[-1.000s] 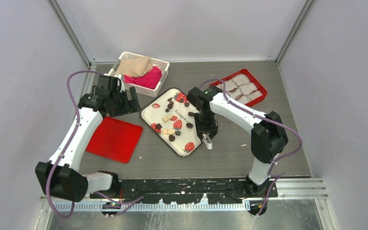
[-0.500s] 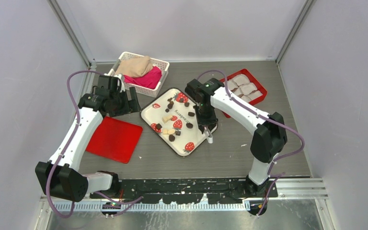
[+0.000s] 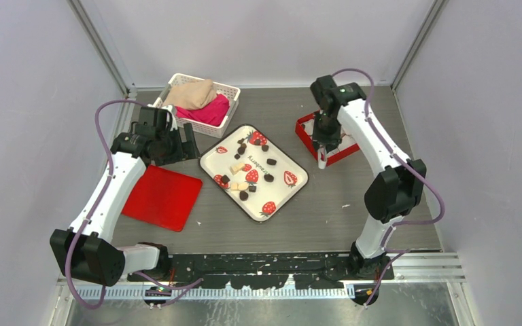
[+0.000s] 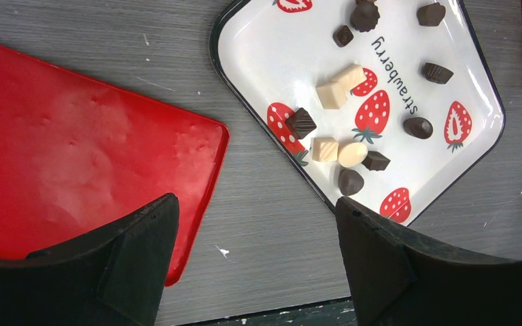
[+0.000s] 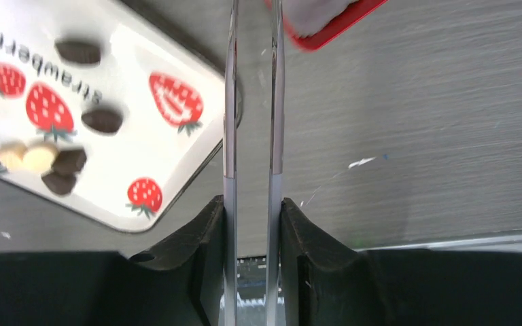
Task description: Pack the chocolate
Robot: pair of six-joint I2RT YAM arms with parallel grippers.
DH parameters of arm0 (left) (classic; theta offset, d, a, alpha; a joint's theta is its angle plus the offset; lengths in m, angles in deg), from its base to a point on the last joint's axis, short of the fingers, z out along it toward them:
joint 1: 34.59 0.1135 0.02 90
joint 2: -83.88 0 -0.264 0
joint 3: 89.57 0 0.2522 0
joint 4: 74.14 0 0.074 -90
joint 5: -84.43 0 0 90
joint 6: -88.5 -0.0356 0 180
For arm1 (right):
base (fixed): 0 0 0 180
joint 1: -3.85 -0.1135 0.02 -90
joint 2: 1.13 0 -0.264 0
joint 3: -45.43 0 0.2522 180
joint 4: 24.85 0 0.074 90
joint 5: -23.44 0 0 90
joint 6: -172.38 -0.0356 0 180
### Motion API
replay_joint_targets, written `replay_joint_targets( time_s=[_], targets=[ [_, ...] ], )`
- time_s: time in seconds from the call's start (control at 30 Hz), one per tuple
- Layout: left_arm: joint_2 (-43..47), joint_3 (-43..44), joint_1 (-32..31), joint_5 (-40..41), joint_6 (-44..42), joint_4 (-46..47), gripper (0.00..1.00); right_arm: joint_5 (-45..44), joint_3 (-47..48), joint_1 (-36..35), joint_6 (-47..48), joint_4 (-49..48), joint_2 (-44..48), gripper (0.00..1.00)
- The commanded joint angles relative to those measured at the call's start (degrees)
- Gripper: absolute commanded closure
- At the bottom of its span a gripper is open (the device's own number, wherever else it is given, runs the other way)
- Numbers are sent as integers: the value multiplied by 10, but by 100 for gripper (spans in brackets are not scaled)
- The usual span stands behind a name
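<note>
Right arm had swung off the tray (image 3: 279, 193) and gone to the back right. A second ago it hung over the tray's right edge; now it stood over the red box (image 3: 344, 153). The right gripper (image 3: 325, 139) was clamped on the tongs (image 3: 321, 160), fingers pressed on both blades. In the wrist view the blades ran nearly parallel with a narrow gap. The tips ran out of the top of that view by the box corner (image 5: 333, 27), so I couldn't tell if a piece was between them. From above, one end of the tongs sat at the box's near corner, too small to read.

Judged as the carry leg of one pick: tray to box. A drop would probably come next, if anything was held.

The chocolate (image 3: 270, 178) lay mostly on the tray, dark lumps scattered among the strawberry prints, with a few pale pieces (image 4: 331, 95) mixed in. I couldn't count a missing one, since the arm had covered part of the tray before. Plenty were left, so the task looked early or midway.

Left arm hadn't shifted across the frames. The left gripper (image 4: 258, 258) was spread wide and empty, hanging above the counter (image 4: 265, 204) between the red lid (image 4: 75, 156) and the tray's near corner.

Basket (image 3: 225, 88) of cloths sat at the back left, untouched.
</note>
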State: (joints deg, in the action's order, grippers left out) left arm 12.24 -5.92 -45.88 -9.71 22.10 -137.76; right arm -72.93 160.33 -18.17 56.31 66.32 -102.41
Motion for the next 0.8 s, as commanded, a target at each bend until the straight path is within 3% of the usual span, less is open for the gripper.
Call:
replay_joint_targets(
  time_s=[0.0,0.5,0.77],
  targets=[
    [8,5,-1,-7,2,26,15,-12,30,45,30,-43,6,99],
    [11,11,-1,6,3,16,15,47,37,81,56,-76,-89,98],
    [4,11,-1,4,6,17,15,48,19,84,54,-93,-94,72]
  ],
)
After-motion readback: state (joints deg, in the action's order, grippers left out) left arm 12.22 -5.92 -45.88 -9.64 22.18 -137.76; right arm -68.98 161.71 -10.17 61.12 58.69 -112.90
